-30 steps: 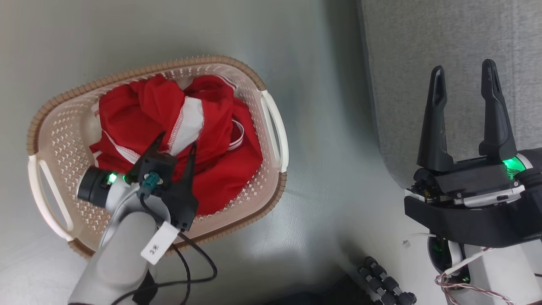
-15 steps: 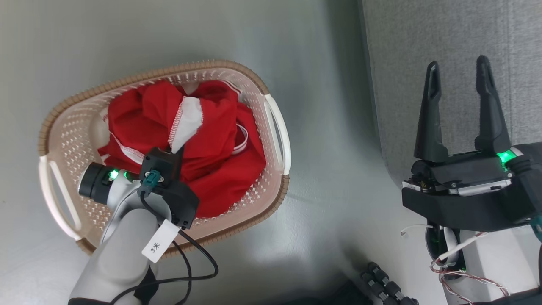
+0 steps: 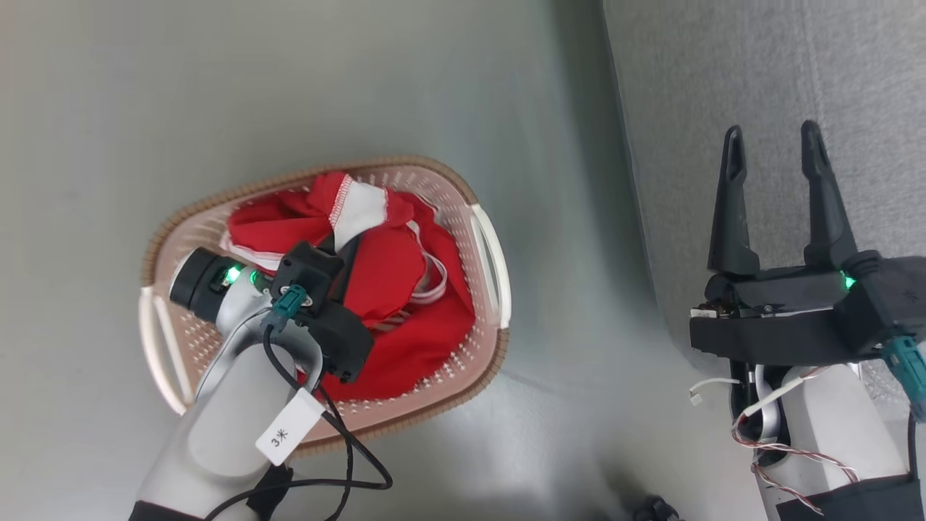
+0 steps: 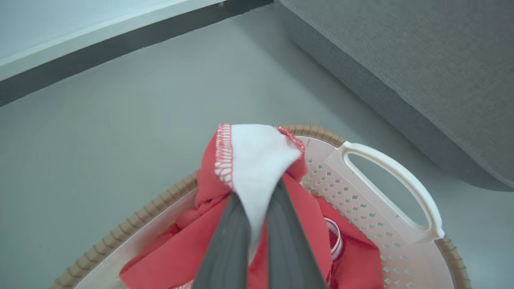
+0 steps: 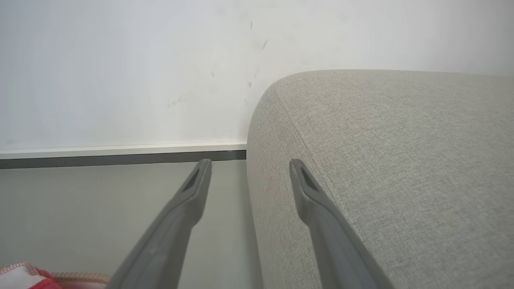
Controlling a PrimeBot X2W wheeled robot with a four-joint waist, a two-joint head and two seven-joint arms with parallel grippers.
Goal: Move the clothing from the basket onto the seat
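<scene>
The clothing is a heap of bright red fabric lying in the cream basket with a brown rim, on the floor at the left. My left gripper reaches into the basket and is shut on the garment's white, red-stitched cuff. In the left wrist view the left gripper pinches that cuff, and the fabric rises to a peak above the basket rim. My right gripper hangs open and holds nothing, over the edge of the grey seat. The right wrist view shows the right gripper beside the seat's rounded corner.
Grey floor lies between the basket and the seat. A white wall with a dark baseboard runs behind them. A black cable and a white tag hang from my left forearm.
My left gripper has shut on the white cuff and pulled the fabric up into a peak. The head view has shifted, so the basket sits lower and further right in it. The right gripper stays open.
</scene>
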